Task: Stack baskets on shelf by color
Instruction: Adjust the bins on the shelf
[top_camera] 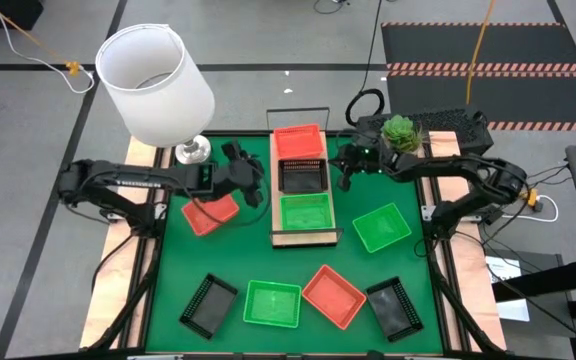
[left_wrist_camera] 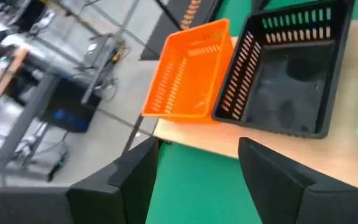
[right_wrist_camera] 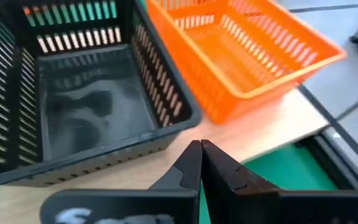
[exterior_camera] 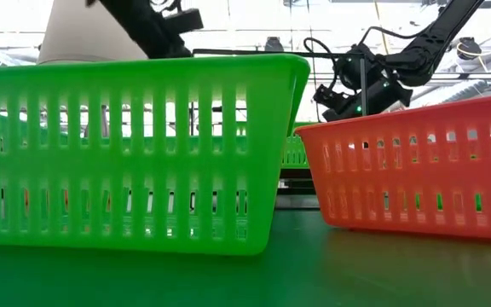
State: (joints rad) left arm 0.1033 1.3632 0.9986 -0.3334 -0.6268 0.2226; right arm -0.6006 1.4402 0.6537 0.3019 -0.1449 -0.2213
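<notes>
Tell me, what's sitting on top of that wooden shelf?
On the shelf sit three baskets in a row: an orange-red one, a black one and a green one. All three look empty.

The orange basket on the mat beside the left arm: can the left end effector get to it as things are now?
Probably yes. The orange basket lies open on the green mat, nothing stacked in it, just below the left end effector, whose fingers are open and empty. The shelf stands beside it, apart.
</notes>
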